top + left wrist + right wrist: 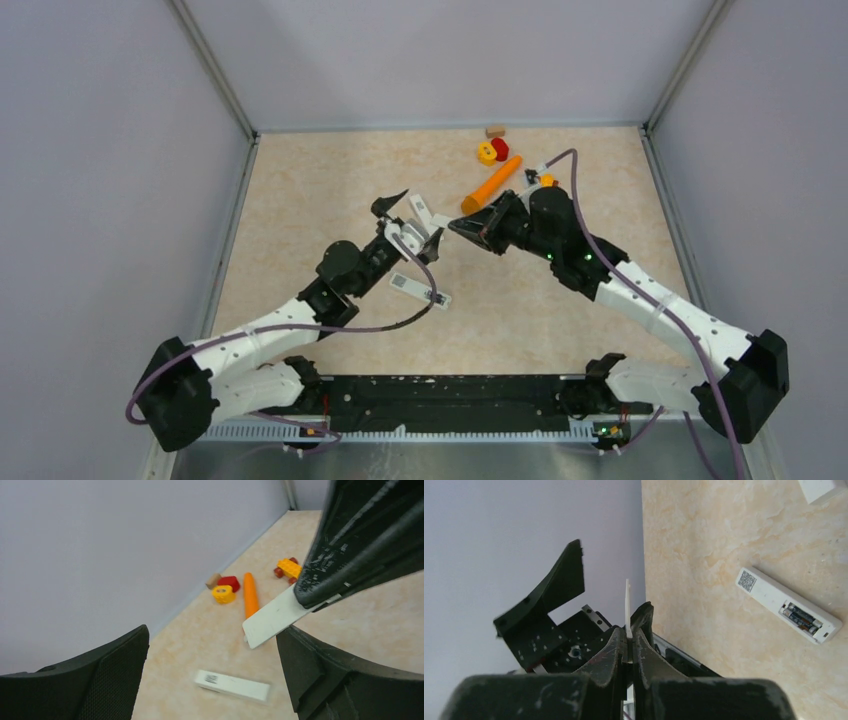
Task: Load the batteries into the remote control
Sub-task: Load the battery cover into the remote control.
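Note:
The slim white remote control (420,290) lies flat on the table in front of my left gripper. It also shows in the right wrist view (789,605). Its open compartment holds dark batteries (802,619). My right gripper (462,228) (628,637) is shut on a thin white battery cover (272,617) (628,605) and holds it in the air. My left gripper (412,222) (212,645) is open and empty. It hangs above the remote, with the cover's free end reaching in beside its right finger (350,680).
An orange carrot toy (491,184) (250,595) lies behind the grippers. Red and yellow toy pieces (492,151) and a small tan block (494,130) sit by the back wall. A yellow toy with red wheels (289,568) lies near the carrot. A white object's corner (821,490) shows at the frame edge.

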Controlling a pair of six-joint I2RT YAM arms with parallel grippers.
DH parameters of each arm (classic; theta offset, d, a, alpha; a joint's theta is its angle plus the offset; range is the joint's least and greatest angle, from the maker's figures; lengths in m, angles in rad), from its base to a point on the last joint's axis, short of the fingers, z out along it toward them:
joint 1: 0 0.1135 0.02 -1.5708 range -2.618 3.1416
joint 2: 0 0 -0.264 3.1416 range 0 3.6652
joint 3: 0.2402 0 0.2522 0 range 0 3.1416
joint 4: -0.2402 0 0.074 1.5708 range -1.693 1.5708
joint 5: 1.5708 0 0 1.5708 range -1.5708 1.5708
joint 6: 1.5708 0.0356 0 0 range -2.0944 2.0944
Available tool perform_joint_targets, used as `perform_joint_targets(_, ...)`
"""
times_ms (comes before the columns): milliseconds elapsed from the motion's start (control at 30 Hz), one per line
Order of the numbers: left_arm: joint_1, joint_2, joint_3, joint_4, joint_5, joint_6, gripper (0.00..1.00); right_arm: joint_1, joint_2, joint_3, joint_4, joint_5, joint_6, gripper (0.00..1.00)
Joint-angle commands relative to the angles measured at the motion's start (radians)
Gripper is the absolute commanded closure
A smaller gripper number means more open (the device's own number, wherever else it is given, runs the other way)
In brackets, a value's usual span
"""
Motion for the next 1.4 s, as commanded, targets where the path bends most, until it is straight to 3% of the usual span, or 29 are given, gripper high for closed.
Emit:
perform_joint_targets(0,0.0,-0.104,0.156,-0.411,-0.234,-0.589,0.01,0.003,-0.109,-0.071,0.054,0.048,-0.159,1.0)
perform_joint_targets(133,0.003,-0.172,0.156,-0.578,-0.123,-0.855,0.01,0.004,-0.204,-0.201,0.192,0.052,-0.273,1.0)
perform_joint_targets(267,0.052,-0.244,0.124,-0.646,0.027,-1.095,0.01,0.003,-0.279,-0.294,0.252,0.041,-0.348,1.0)
perform_joint_targets(400,0.226,-0.22,0.109,-0.665,0.229,-1.31,0.01,0.003,-0.298,-0.357,0.291,0.022,-0.356,1.0)
perform_joint_targets(533,0.379,-0.131,0.065,-0.583,0.434,-1.476,0.01,0.005,-0.24,-0.391,0.306,-0.035,-0.297,1.0)
perform_joint_targets(733,0.466,-0.037,-0.001,-0.598,0.484,-1.533,0.01,0.084,-0.112,-0.449,0.353,-0.022,-0.137,1.0)
perform_joint_targets(933,0.496,-0.018,-0.052,-0.768,0.314,-1.439,0.03,0.155,0.015,-0.519,0.48,0.018,0.002,1.0)
perform_joint_targets(1367,0.55,0.06,-0.136,-0.747,0.295,-1.406,0.09,0.172,0.239,-0.501,0.704,0.066,0.022,1.0)
